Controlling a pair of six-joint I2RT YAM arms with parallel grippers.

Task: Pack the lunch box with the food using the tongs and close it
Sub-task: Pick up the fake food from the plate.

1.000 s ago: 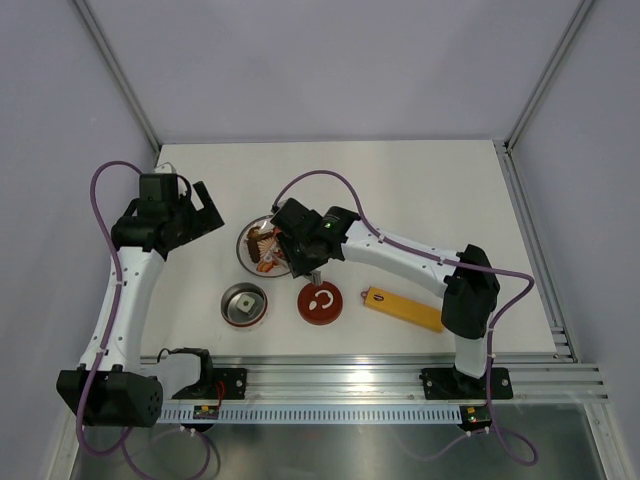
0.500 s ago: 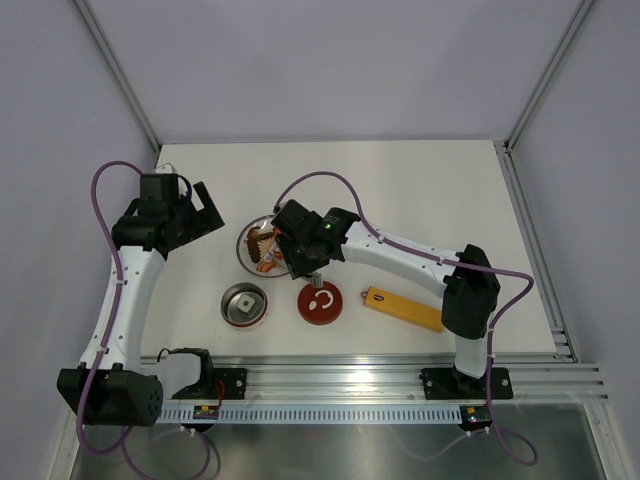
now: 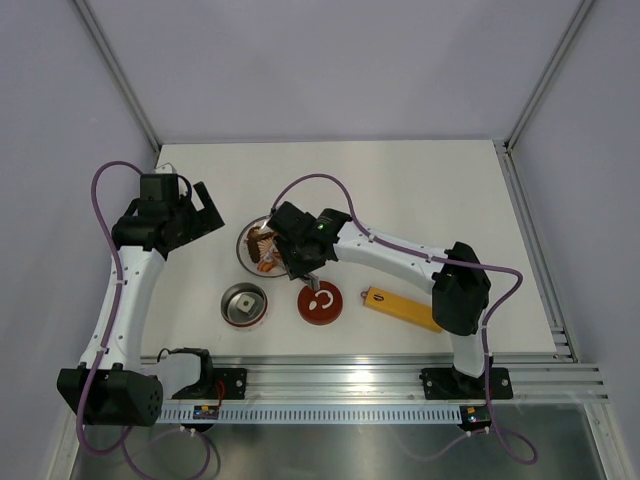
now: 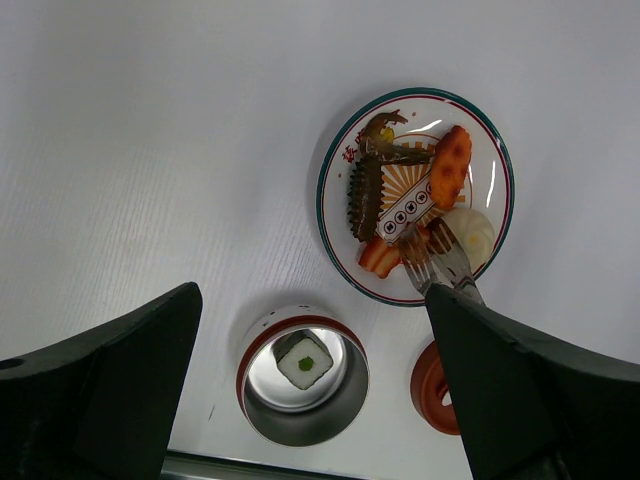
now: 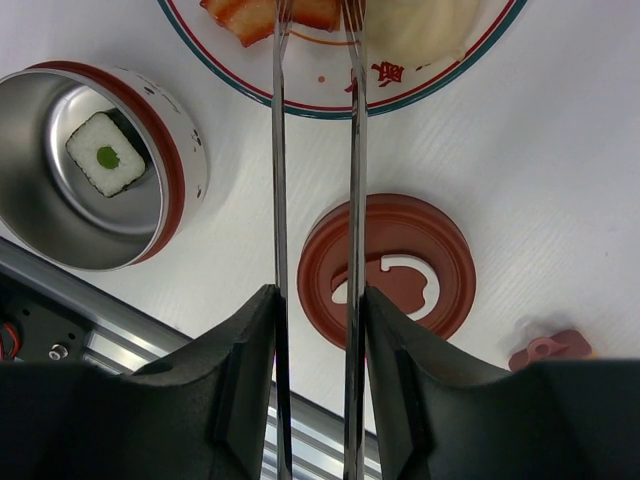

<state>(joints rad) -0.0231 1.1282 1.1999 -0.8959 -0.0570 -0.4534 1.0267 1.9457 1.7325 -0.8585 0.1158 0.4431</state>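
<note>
The red lunch box [image 3: 243, 305] stands open with its steel wall [image 4: 300, 428] showing, and one white square piece with a green centre [image 4: 304, 362] lies inside. Its dark-red lid [image 3: 320, 303] lies flat to its right. My right gripper [image 5: 315, 300] is shut on the silver tongs [image 5: 279, 200], squeezing both arms. The tongs' tips [image 4: 438, 262] reach over the plate's near side, by a red-orange piece [image 4: 380, 258] and a cream-white piece [image 4: 472, 230]. More food, brown [image 4: 365, 190] and orange [image 4: 450, 165], lies on the plate [image 3: 243, 245]. My left gripper [image 3: 205, 212] hangs open, high to the plate's left.
A long yellow-orange bar [image 3: 402, 308] lies right of the lid. A small red loop [image 5: 545, 350] sits on its left end. The metal rail [image 3: 350, 385] runs along the table's near edge, just below the lunch box and lid.
The right arm's elbow has shifted slightly left while its gripper and the tongs stay over the plate. The left arm has not moved.
</note>
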